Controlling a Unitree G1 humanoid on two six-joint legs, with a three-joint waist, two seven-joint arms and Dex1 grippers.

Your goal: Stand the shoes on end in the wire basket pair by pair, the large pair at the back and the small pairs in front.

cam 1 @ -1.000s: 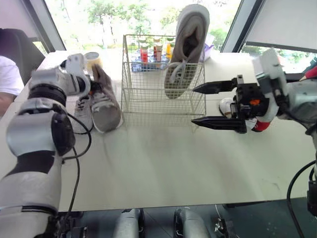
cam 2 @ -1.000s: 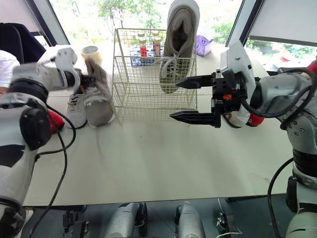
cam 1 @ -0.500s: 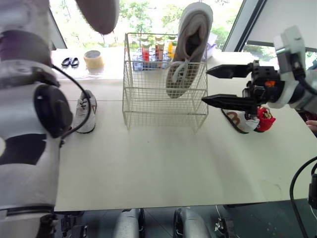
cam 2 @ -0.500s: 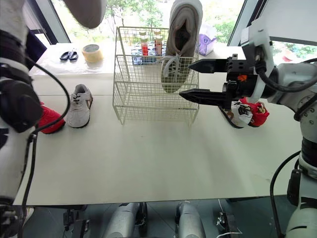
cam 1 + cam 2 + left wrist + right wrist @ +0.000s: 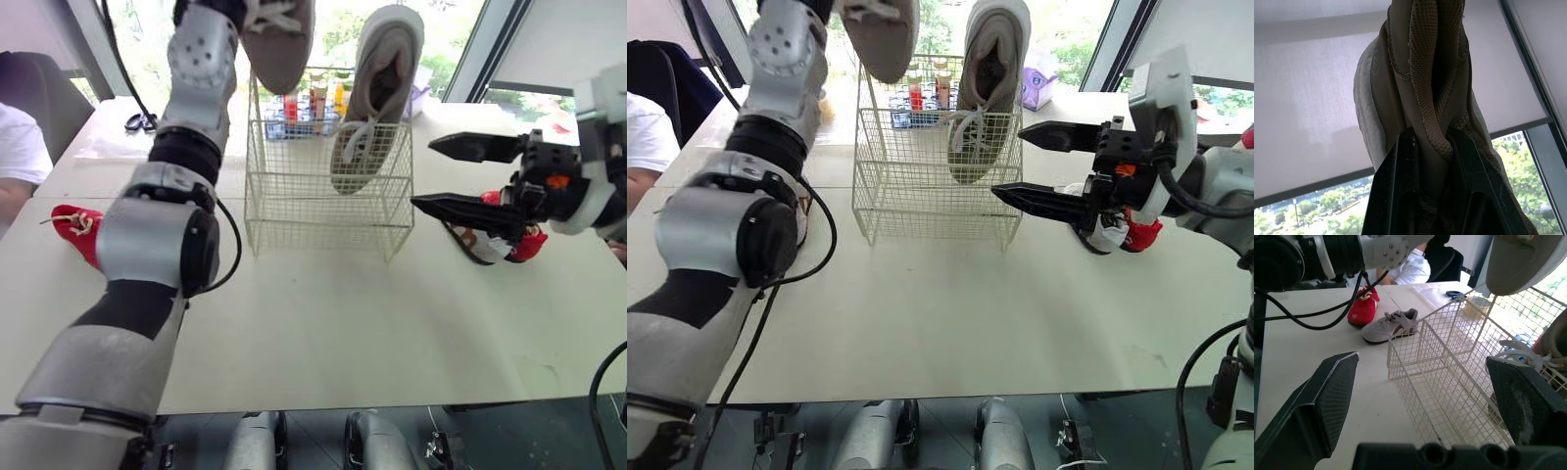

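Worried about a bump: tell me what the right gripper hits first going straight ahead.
Likely the wire basket; the right gripper, fingers open, points at its side wall, depth uncertain.

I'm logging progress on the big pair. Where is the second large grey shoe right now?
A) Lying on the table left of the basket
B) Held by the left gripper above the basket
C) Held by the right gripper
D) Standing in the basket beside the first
B: the left gripper is shut on the second shoe, raised over the basket, where the first shoe stands on end.
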